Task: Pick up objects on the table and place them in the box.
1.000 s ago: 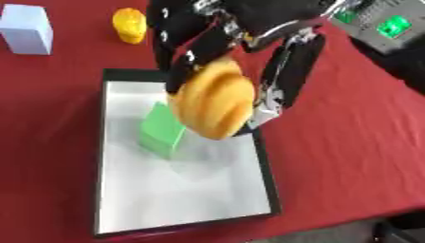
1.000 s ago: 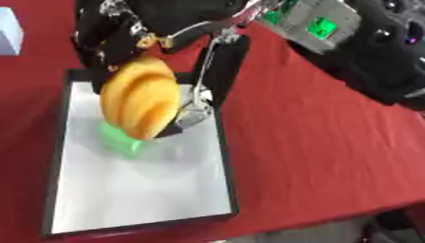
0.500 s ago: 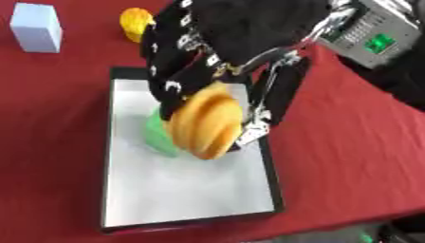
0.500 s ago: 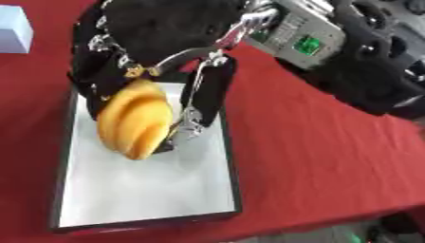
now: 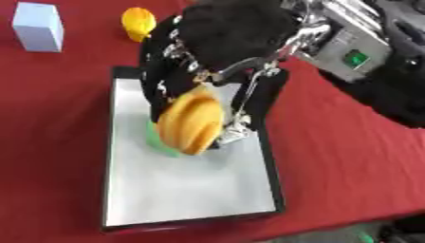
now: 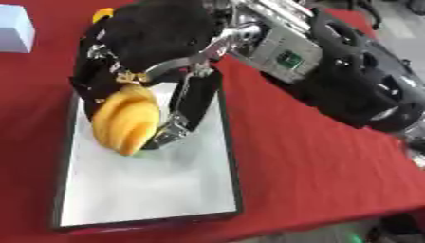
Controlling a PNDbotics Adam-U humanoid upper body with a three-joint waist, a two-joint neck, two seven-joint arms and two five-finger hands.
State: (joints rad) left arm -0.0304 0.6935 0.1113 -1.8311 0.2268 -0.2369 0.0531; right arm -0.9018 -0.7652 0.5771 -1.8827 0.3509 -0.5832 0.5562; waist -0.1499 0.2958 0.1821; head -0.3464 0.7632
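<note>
A: Which hand is working?
B: Right hand (image 5: 217, 52). It comes in from the upper right and sits over the box (image 5: 126, 199), fingers curled down around an orange ridged object (image 5: 191, 122).

A: So clamped on it?
B: Yes, fingers and thumb wrap it from above and both sides. The orange ridged object hangs inside the box's outline, near the far half.

A: Touching the box floor?
B: No. Its lower end is still well above the white floor, with a shadow under it.

A: Anything already in the box?
B: A green block (image 5: 159, 143), mostly hidden behind the held object, only a green edge showing at its lower left. It lies on the box floor.

A: The box itself?
B: Shallow, dark rim, white inside, long side running away from the camera, on the red tablecloth (image 5: 50, 142).

A: Other stuff relative to the box?
B: A yellow object (image 5: 138, 23) just beyond the box's far left corner, on the cloth. A pale blue block (image 5: 39, 26) further left of that, well apart from the box.

A: Left hand?
B: Shows in neither view.

A: The near half of the box?
B: Bare white floor.
</note>
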